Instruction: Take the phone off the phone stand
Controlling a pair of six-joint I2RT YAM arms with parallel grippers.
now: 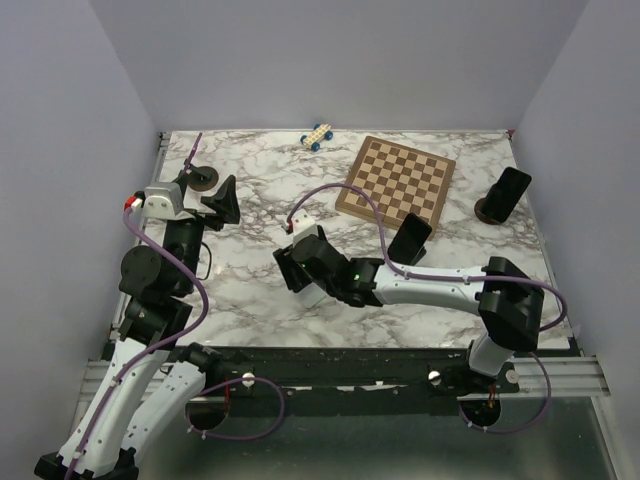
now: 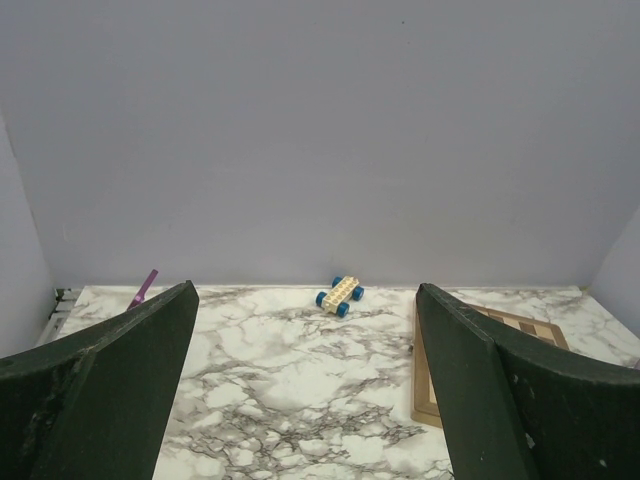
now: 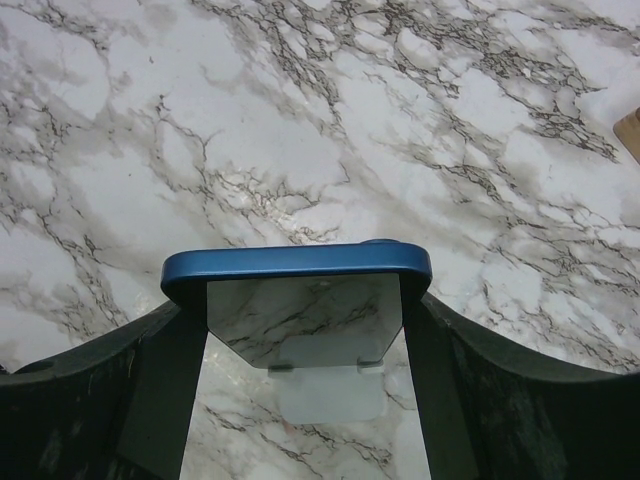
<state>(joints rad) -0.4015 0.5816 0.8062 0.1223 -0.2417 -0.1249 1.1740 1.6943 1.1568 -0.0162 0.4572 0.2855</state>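
Observation:
My right gripper [image 1: 300,265] is shut on a blue phone [image 3: 297,268] with a glossy screen, one finger on each long side. In the right wrist view my gripper [image 3: 300,330] holds the phone over the white phone stand [image 3: 330,395]. The stand's plate shows just below the phone's lower end, and I cannot tell whether they touch. In the top view the white stand [image 1: 320,291] peeks out under the right gripper, near the table's middle. My left gripper [image 1: 222,200] is open and empty at the left, and it shows wide open in its wrist view [image 2: 305,380].
A chessboard [image 1: 400,180] lies at the back right, and its corner shows in the left wrist view [image 2: 500,330]. A black phone [image 1: 410,238] leans by the chessboard's near edge, and another [image 1: 508,192] stands on a round base at the right. A toy car [image 1: 318,136] is at the back.

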